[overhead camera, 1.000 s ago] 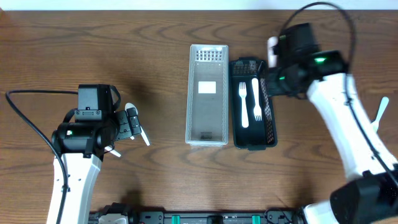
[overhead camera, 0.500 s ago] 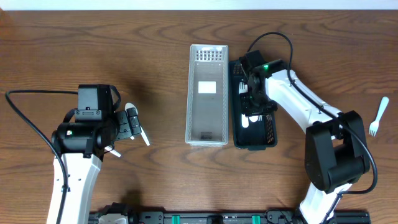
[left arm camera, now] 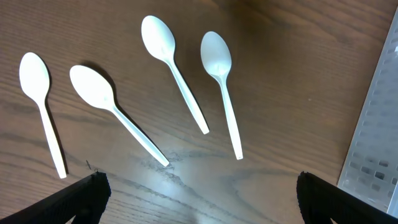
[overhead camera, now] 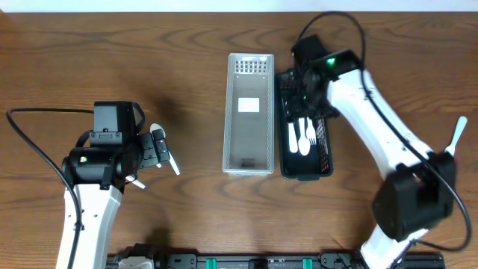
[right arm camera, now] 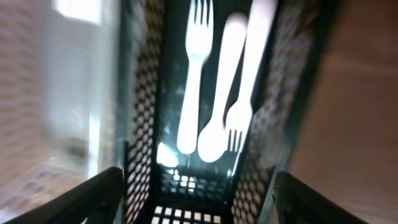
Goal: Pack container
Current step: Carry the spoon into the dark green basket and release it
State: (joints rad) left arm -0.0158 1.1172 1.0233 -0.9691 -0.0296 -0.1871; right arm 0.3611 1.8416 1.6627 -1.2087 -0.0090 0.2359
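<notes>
Starting with the left jaws, we find them spread wide and holding nothing, with one dark fingertip [left arm camera: 84,199] in each lower corner of the left wrist view. Just beyond them, four white plastic spoons lie flat on the brown wood worktop [left arm camera: 292,74], bowls pointing away from the fingertips. They are the leftmost spoon [left arm camera: 41,112], a second spoon [left arm camera: 116,114] slanting to the right, a third spoon [left arm camera: 173,73] and a fourth spoon [left arm camera: 222,90]. The last two are close together but apart. At the right edge of that view runs the pale perforated wall of the clear container [left arm camera: 373,137].

The right jaws are also wide and empty, their fingers [right arm camera: 81,199] hanging over the black mesh container [right arm camera: 140,124]. Inside it, though the view is blurred, we make out three white pieces lying lengthwise, close together. A left fork [right arm camera: 194,81] has its tines away from the fingers. Beside it is a rounded piece [right arm camera: 222,99], perhaps a spoon, and a right fork [right arm camera: 247,81] has its tines toward the fingers.

From overhead, the two containers stand side by side in the middle of the worktop, long sides just beside each other, the black one on the right. A white label [overhead camera: 249,104] sits on the clear container's floor, its print too small for us to read. Another white utensil [overhead camera: 458,134] lies well to the right, near the worktop's edge.
</notes>
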